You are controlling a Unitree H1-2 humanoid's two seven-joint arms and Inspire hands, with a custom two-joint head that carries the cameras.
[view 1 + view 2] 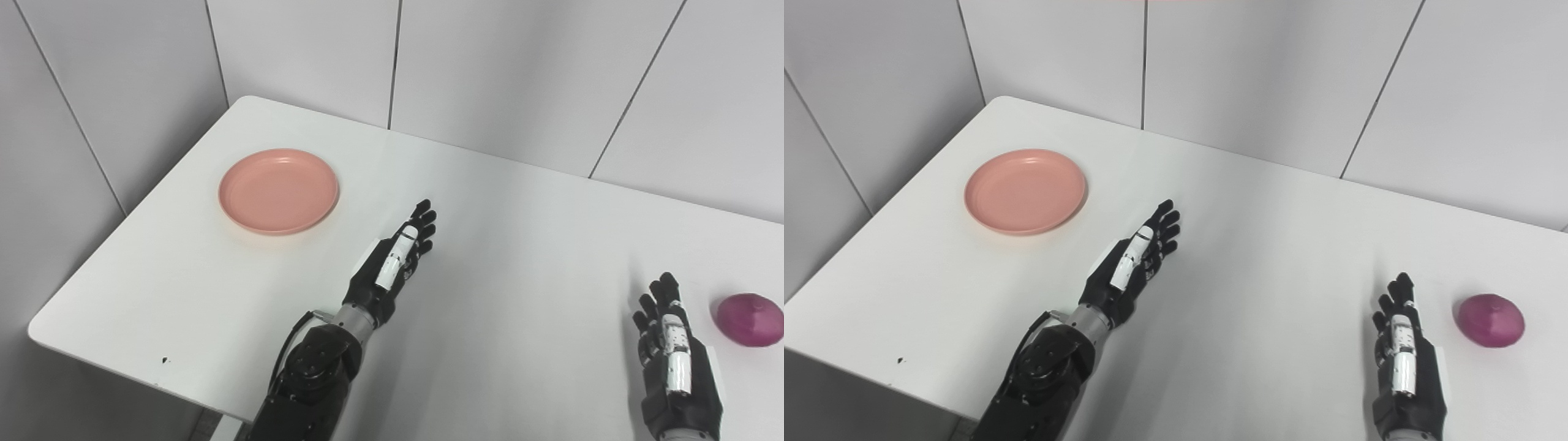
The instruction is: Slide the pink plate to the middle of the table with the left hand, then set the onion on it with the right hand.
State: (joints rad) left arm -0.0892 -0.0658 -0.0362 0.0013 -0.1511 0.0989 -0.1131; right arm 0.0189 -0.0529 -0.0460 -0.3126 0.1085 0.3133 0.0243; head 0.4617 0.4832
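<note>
The pink plate lies flat and empty on the left part of the white table. My left hand hovers to the right of the plate, apart from it, fingers stretched out and holding nothing. The purple onion rests on the table at the far right. My right hand stands just left of the onion, open, with a small gap between them.
Grey panelled walls close in behind the table and on its left. The table's front left corner and edge lie near my left forearm. A small dark speck marks the tabletop near that edge.
</note>
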